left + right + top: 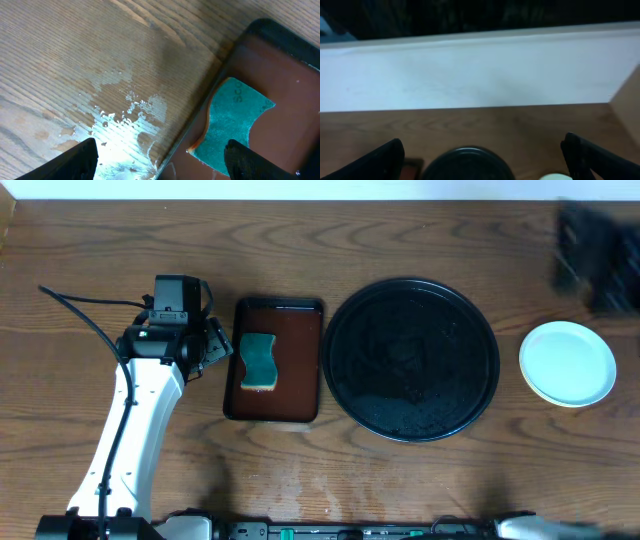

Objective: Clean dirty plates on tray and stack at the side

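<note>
Closest to the near edge of the table (300, 480), the left arm reaches in from the near left corner. The left fingers (220, 350) hang released and spread wide, holding nothing, at the left rim of the brown rectangular tray (300, 330). A green sponge (260, 361) lies in that tray, and a wet patch (120, 125) glistens on the wood just left of it.

Mid-table sits the round black tray (410, 310), beaded with water and bare of plates. The plates (567, 362) rest on the wood to its right, near the right edge and apart from the tray. A pale mint-white one is on top, with a yellowish rim peeking out beneath; how many lie under it I cannot tell.

Farther back, the right fingers (590, 157) are likewise spread and empty, raised and facing the far edge.

The stacking looks finished or nearly so. These plates should be stiff, light and glossy. If damp they will be slippery, and they will likely chip if dropped. The best hold is the raised rim, one finger over the lip and one under, lifting level so the stack does not slide.
</note>
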`<state>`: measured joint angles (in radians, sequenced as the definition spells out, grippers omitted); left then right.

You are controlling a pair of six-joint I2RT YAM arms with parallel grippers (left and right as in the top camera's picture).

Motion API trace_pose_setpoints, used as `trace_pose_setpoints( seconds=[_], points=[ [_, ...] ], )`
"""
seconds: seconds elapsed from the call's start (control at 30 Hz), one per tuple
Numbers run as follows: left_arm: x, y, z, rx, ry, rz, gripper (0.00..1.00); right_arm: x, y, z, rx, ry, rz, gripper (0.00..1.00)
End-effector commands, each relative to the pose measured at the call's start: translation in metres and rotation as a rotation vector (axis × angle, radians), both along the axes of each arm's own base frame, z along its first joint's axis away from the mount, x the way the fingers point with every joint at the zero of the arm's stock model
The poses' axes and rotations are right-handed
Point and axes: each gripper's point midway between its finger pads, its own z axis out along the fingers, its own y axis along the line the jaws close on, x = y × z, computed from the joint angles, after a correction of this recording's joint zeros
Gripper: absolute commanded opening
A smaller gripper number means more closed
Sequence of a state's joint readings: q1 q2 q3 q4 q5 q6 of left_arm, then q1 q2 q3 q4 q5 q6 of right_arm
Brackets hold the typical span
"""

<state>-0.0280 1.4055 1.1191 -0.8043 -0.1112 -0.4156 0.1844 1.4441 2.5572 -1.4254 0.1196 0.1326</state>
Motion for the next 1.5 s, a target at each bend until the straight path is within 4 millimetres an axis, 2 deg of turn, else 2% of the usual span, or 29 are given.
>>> trace_pose_setpoints(
  seconds=[0.0, 0.13, 0.23, 0.4, 0.5, 0.63, 0.77, 1.03, 1.27, 1.47],
  points=[
    [0.003, 0.002, 0.003, 0.006, -0.005, 0.004, 0.82, -0.022, -0.012, -0.021, -0.052, 0.03, -0.03, 0.99],
    [0.003, 0.002, 0.003, 0.006, -0.005, 0.004, 0.82, -0.046, -0.023, -0.043, -0.054, -0.011, -0.058, 0.99],
    [0.003, 0.002, 0.003, 0.006, -0.005, 0.004, 0.82, -0.061, -0.03, -0.07, -0.049, -0.031, -0.082, 0.99],
    [0.003, 0.002, 0.003, 0.006, -0.005, 0.004, 0.82, -0.093, -0.037, -0.128, -0.025, 0.001, -0.103, 0.99],
    [0.003, 0.002, 0.003, 0.006, -0.005, 0.004, 0.82, -0.1, -0.04, -0.145, -0.013, -0.047, -0.12, 0.99],
    [0.003, 0.002, 0.003, 0.006, -0.005, 0.004, 0.82, -0.094, -0.043, -0.158, 0.003, -0.184, -0.137, 0.99],
    [0.003, 0.002, 0.003, 0.006, -0.005, 0.004, 0.82, -0.081, -0.033, -0.169, -0.023, -0.304, -0.077, 0.99],
    [0.003, 0.002, 0.003, 0.006, -0.005, 0.004, 0.82, -0.063, -0.028, -0.205, -0.008, -0.52, -0.053, 0.99],
    [0.003, 0.002, 0.003, 0.006, -0.005, 0.004, 0.82, -0.052, -0.024, -0.254, 0.037, -0.622, -0.032, 0.99],
    [0.003, 0.002, 0.003, 0.006, -0.005, 0.004, 0.82, -0.035, -0.023, -0.308, 0.058, -0.53, -0.034, 1.0]
  ],
)
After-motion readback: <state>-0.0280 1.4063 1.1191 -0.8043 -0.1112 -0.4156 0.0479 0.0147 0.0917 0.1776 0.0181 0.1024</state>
